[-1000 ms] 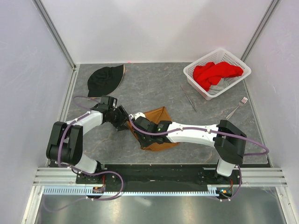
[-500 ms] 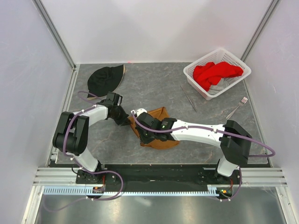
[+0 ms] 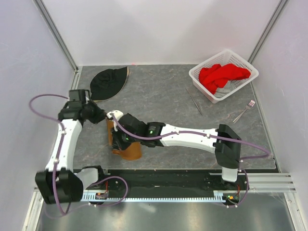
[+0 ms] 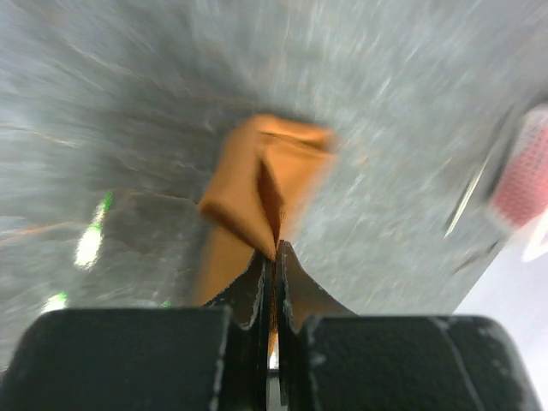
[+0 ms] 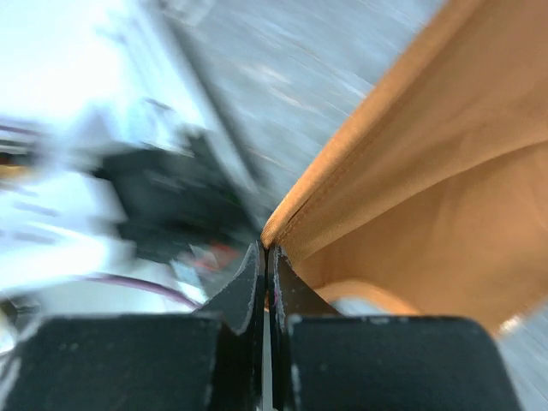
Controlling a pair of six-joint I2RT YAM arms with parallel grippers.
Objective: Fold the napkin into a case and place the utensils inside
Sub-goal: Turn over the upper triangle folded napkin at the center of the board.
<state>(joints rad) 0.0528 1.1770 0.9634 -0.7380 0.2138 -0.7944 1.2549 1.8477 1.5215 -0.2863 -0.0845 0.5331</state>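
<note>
The orange-brown napkin (image 3: 129, 150) hangs crumpled between both grippers at the table's near left. My left gripper (image 3: 104, 118) is shut on one corner of the napkin (image 4: 257, 184), its jaws pinched together on the cloth. My right gripper (image 3: 118, 138) reaches across from the right and is shut on a hemmed edge of the napkin (image 5: 428, 171). The thin grey knife (image 3: 194, 101) lies at the right, in front of the basket. The silver fork (image 3: 244, 111) lies near the right edge. Both utensils are far from the grippers. No case shows.
A black hat (image 3: 109, 82) lies at the back left, just beyond the left gripper. A white basket (image 3: 196, 75) holding a red cloth (image 3: 222, 74) stands at the back right. Walls close in the table on three sides.
The left gripper has shut on the napkin. Both arms have swung left and taken the napkin with them, from the table's middle to the near left. The wrist views are motion-blurred.
</note>
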